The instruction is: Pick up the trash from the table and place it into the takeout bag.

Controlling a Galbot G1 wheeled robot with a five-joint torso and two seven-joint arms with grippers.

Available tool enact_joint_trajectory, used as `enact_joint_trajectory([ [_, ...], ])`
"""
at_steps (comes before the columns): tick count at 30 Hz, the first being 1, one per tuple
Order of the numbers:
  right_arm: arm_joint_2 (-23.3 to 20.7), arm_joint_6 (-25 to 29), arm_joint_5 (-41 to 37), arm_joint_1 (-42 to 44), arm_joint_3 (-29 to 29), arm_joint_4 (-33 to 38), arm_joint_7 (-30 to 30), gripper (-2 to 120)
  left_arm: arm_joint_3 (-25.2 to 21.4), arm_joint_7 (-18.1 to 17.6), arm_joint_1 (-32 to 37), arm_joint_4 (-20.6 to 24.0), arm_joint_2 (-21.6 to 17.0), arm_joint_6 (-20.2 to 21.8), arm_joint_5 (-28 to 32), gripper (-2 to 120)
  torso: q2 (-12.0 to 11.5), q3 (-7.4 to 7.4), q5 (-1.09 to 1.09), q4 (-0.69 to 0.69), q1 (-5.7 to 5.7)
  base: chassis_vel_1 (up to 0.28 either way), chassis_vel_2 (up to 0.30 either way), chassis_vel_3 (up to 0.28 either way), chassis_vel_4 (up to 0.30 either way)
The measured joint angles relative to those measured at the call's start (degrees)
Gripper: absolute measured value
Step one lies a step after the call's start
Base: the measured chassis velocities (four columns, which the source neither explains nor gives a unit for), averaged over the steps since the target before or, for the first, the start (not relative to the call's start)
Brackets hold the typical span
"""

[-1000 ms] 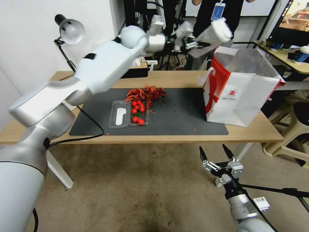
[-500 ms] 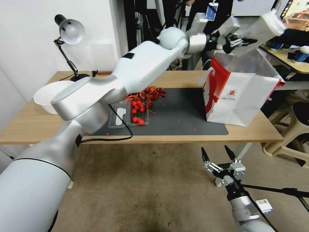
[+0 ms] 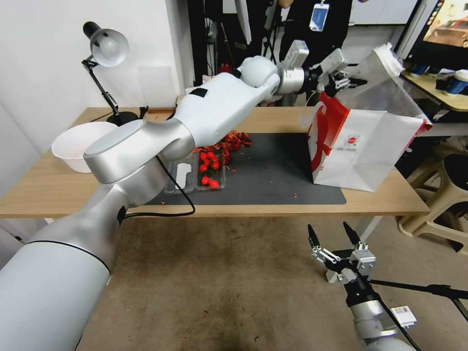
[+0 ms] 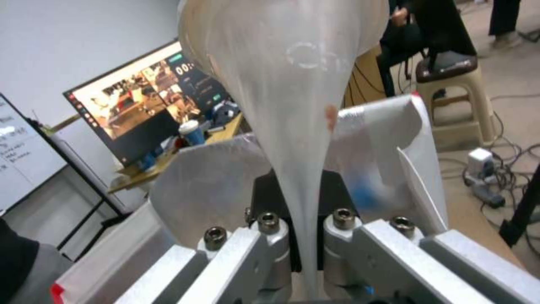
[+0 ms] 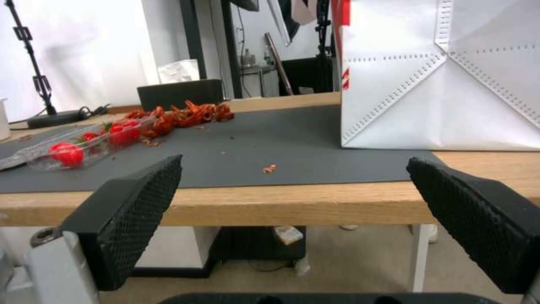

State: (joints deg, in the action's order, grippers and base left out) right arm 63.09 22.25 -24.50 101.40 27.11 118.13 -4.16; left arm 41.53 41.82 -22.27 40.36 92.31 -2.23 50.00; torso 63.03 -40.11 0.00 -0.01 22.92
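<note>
I see the clear white-lidded plastic cup [image 3: 375, 66] up in the air, tilted over the open mouth of the takeout bag [image 3: 360, 146], with my left gripper [image 3: 347, 80] pinching its squashed wall. In the left wrist view the cup [image 4: 292, 84] flares out from between the pressed-together fingers [image 4: 267, 245], and the bag's inside [image 4: 208, 185] lies just past it.

My left arm reaches long across the table [image 3: 292, 119], elbow high, forearm angled toward the bag's rim. My right gripper [image 3: 334, 239] hangs low in front of the table edge, pointed level toward the table, its fingers [image 5: 141, 202] spread wide and holding nothing.

The bag stands upright at the right end of the dark grey mat [image 3: 273, 175]. On the mat I also see a clear tray of cherry tomatoes [image 3: 207, 170] and a heap of red scraps [image 3: 224, 140] behind it. A large white bowl [image 3: 73, 144] sits at the left end, near a desk lamp [image 3: 105, 48].

The right wrist view shows the bag's side [image 5: 450, 76] from table height, with small red crumbs [image 5: 270, 169] on the mat.
</note>
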Motion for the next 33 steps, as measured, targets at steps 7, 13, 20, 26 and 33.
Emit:
enact_joint_trajectory([
  [7, 0.25, 0.00, -0.01, -0.25, -0.22, -0.11, 0.02, 100, 0.70, -1.94, -0.05, 0.27, -0.07, 0.69, -0.94, 11, 0.00, 0.00, 0.00, 0.00, 0.00, 0.000, 0.000, 0.000, 0.000],
  [13, 0.31, 0.05, 0.00, -0.29, -0.25, -0.19, 0.02, 100, 0.89, -2.23, -0.06, 0.42, -0.10, 0.98, -1.63, 26, 0.00, 0.00, 0.00, 0.01, 0.00, 0.000, 0.000, 0.000, 0.000],
  [20, 0.31, 0.09, 0.00, -0.29, -0.24, -0.20, 0.02, 100, 1.09, -2.19, -0.07, 0.63, -0.11, 0.97, -1.88, 48, 0.00, 0.00, 0.00, 0.01, 0.00, 0.000, 0.000, 0.000, 0.000],
  [26, 0.42, 0.16, 0.04, -0.39, -0.49, -0.27, 0.02, 100, 1.28, -2.79, -0.32, 1.16, -0.13, 0.97, -1.92, 81, 0.00, 0.00, 0.00, 0.00, 0.00, 0.000, 0.000, 0.000, 0.000],
  [33, 0.61, 0.16, 0.24, -0.39, -0.78, -0.24, -0.02, 100, 0.32, -5.97, -0.56, 2.56, -0.17, 1.49, -0.91, 100, 0.00, 0.00, 0.00, 0.01, 0.00, 0.000, 0.000, 0.000, 0.000],
])
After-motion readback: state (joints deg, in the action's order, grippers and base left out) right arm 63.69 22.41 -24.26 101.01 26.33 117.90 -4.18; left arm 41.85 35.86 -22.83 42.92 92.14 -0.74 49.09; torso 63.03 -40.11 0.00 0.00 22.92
